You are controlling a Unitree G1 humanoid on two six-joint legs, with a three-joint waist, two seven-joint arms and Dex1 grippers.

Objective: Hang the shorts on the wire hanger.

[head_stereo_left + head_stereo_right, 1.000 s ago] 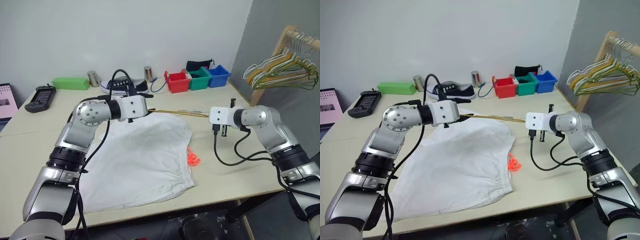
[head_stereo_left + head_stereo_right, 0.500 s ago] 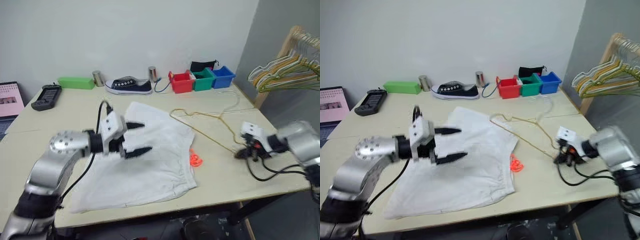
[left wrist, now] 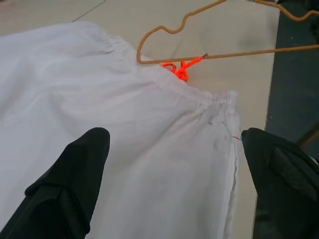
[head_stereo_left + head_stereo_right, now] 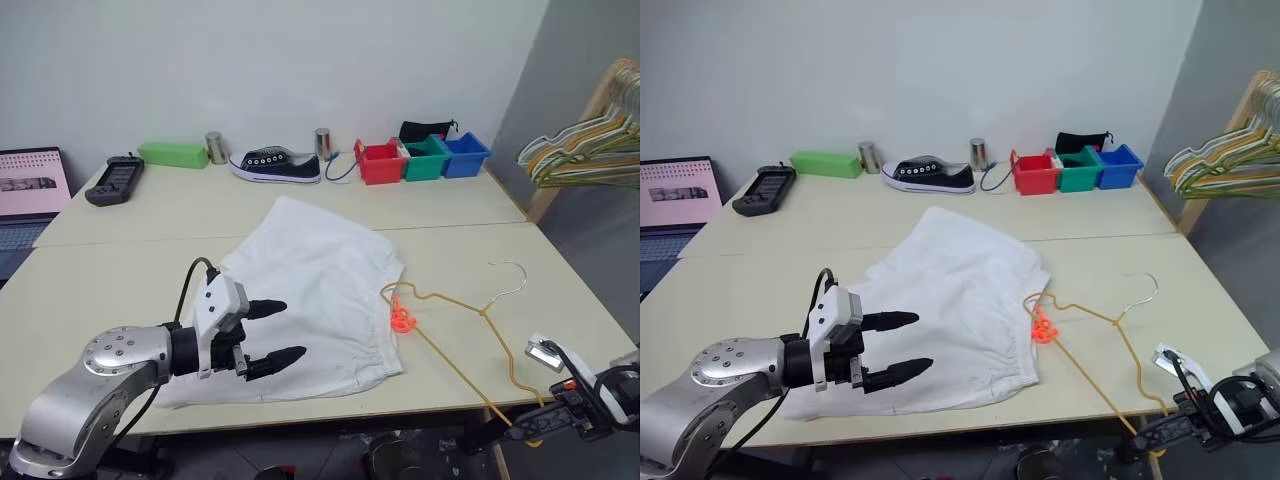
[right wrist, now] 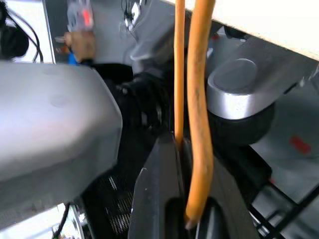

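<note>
Centre of the frame: the shorts (image 4: 318,290) lie flat on the desk (image 4: 130,270). Lower left: left gripper (image 4: 272,332), fingers spread, above their near edge. Lower right: right gripper (image 4: 524,430) pinching one corner of the wire hanger (image 4: 462,318), which lies beside the waistband.

- The shorts (image 4: 310,285) are plain white, with a bright orange drawstring (image 4: 402,318).
- The wire hanger (image 4: 462,335) is yellowish-gold, its hook (image 4: 512,278) silvery.
- The bench (image 4: 140,290) is pale beige.
- On the far side stand three bins: red (image 4: 381,162), green (image 4: 426,158) and blue (image 4: 466,154).
- The shoe (image 4: 276,166) is dark navy with a white sole.
- A long box (image 4: 173,154) on the far left is bright green.
- The left end effector (image 4: 277,331) has black fingers.
</note>
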